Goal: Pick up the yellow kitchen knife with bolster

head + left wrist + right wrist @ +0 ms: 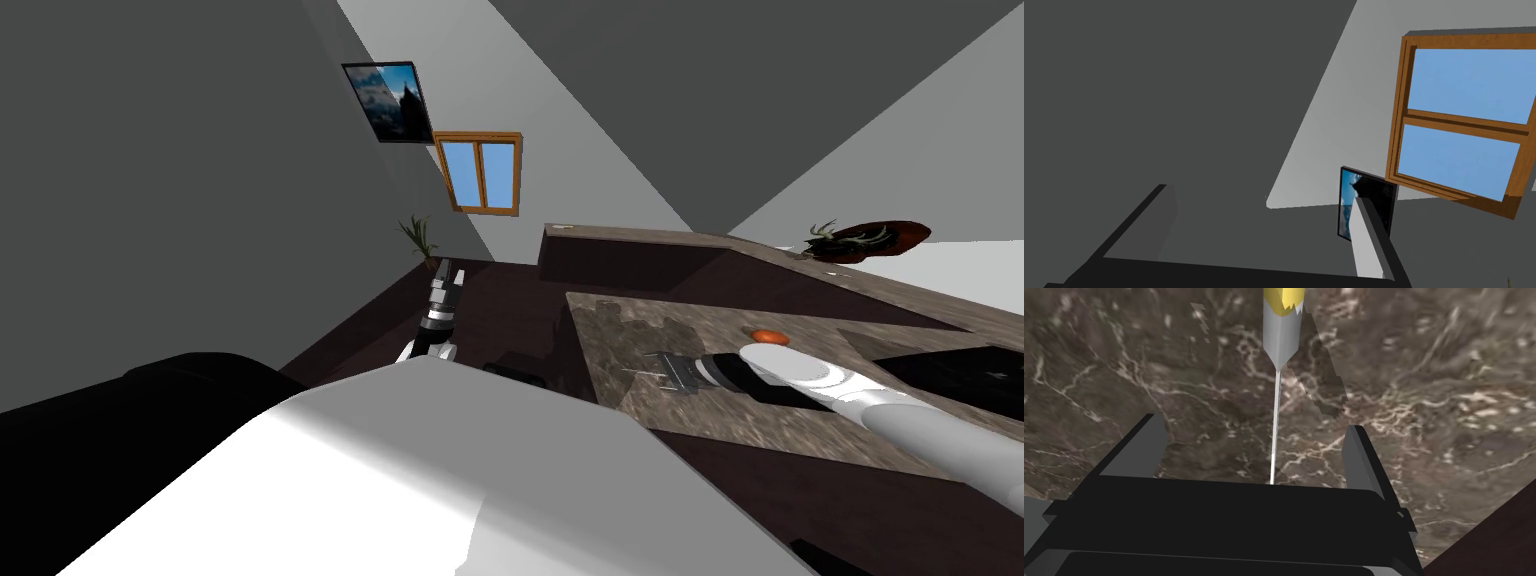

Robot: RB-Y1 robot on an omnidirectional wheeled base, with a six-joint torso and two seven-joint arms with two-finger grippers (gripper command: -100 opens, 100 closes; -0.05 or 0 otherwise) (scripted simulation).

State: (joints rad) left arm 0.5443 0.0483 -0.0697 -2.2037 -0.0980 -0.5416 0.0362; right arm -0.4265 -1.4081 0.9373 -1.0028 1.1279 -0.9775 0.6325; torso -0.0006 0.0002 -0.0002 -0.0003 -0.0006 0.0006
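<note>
The right gripper [1256, 425] hangs over the marbled tabletop [1449, 388], fingers spread wide to straddle the knife [1279, 343]. Its thin blade runs midway between them, with the grey bolster and yellow handle beyond the fingertips, so closing would likely pinch the blade. The left gripper [1261, 195], held aside, is equally wide.

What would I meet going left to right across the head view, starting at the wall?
framed picture → window → right gripper → small orange object → dark brown dish
</note>
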